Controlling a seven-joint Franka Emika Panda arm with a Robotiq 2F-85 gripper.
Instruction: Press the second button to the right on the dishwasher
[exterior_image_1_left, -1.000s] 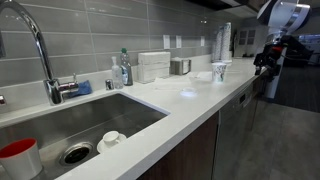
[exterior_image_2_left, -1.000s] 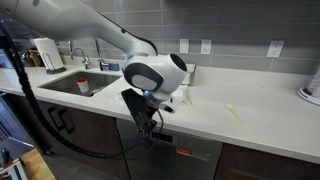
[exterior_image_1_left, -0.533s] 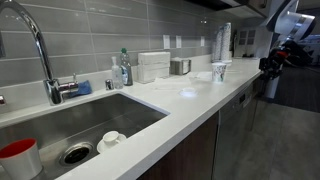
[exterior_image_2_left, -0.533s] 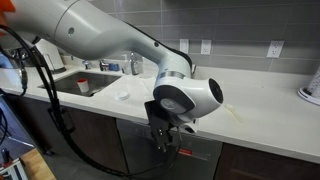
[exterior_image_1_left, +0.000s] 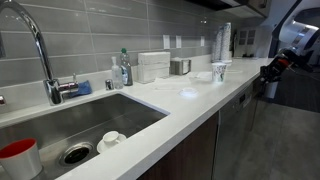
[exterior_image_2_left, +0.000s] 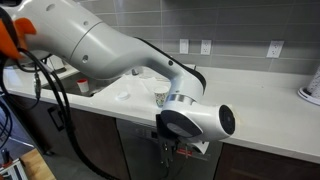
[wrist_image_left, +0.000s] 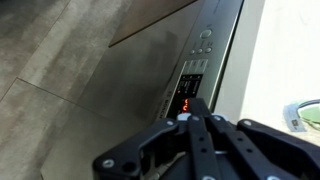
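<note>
While the gripper (exterior_image_1_left: 268, 70) hangs just off the counter's (exterior_image_1_left: 195, 97) front edge, the dishwasher (exterior_image_1_left: 236, 128) stands under that edge, in an exterior view | in an exterior view: gripper (exterior_image_2_left: 168, 152) near the dishwasher (exterior_image_2_left: 135, 150) top, below the front edge, jaws visible | wrist view: gripper (wrist_image_left: 194, 112) jaws pinched together, empty, just beside the red display (wrist_image_left: 184, 103) on the dishwasher (wrist_image_left: 150, 70) front's dark control strip (wrist_image_left: 200, 55).

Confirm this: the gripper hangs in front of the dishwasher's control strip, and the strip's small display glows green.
Not green: in the wrist view the small display on the control strip of the dishwasher glows red. The rest holds; the gripper hangs in front of that strip.
</note>
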